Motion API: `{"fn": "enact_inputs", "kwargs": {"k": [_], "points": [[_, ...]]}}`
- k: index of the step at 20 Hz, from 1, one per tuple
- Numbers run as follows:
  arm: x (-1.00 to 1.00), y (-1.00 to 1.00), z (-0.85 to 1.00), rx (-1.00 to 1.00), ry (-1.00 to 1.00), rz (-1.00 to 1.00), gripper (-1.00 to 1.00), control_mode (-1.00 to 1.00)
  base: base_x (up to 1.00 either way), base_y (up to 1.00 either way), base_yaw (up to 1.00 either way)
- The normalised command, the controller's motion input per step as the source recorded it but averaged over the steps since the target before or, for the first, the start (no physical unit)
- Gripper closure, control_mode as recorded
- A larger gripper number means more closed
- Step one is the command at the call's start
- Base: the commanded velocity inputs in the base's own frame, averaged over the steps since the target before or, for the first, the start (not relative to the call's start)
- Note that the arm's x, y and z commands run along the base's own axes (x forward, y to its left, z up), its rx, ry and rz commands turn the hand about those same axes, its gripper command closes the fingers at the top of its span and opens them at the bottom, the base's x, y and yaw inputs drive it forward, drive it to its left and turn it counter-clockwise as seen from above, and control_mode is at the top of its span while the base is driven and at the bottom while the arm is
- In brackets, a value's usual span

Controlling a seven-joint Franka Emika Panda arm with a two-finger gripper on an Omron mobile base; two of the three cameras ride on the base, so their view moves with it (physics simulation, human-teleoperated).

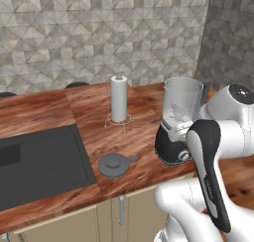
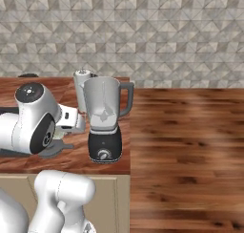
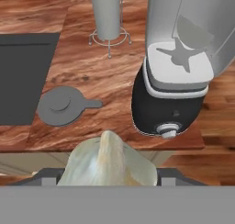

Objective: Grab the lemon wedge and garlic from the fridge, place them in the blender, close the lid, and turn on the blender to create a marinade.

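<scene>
The arm folds low in front of the table (image 1: 49, 112), the gripper (image 3: 109, 170) grasping the garlic (image 3: 109, 165), tip pointing toward 12 o'clock. The blender (image 3: 172, 71) stands upright at 1 o'clock, the lid (image 3: 62, 105) flat at 10 o'clock, tab toward 3 o'clock.

The light is even and fairly bright, with no single lamp to be made out. Shadows are faint: a soft dark patch lies under the blender (image 1: 176, 132) base on the desk (image 1: 59, 112), and the tiled wall (image 1: 233, 32) on the right of the left base view is darker than the wall facing it. The clear jar carries pale reflections. Edges look a little jagged and coarse. In the hand view the garlic (image 3: 109, 165), very near the lens, looks soft and smeared.
</scene>
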Motion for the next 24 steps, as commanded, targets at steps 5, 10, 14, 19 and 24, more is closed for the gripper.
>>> {"fn": "enact_inputs", "kwargs": {"k": [5,10,14,19,24], "points": [[0.00,0.00,0.20,0.00,0.01,0.00,1.00,-1.00,0.00,0.00,0.00],[0.00,0.00,0.40,0.00,-0.06,0.00,1.00,-1.00,0.00,0.00,0.00],[0.01,0.00,0.44,0.00,-0.01,-0.06,1.00,-1.00,0.00,0.00,0.00],[0.11,0.00,0.43,0.00,-0.03,-0.09,1.00,-1.00,0.00,0.00,0.00],[0.10,-0.08,0.48,0.00,-0.05,-0.09,1.00,-1.00,0.00,0.00,0.00]]}}
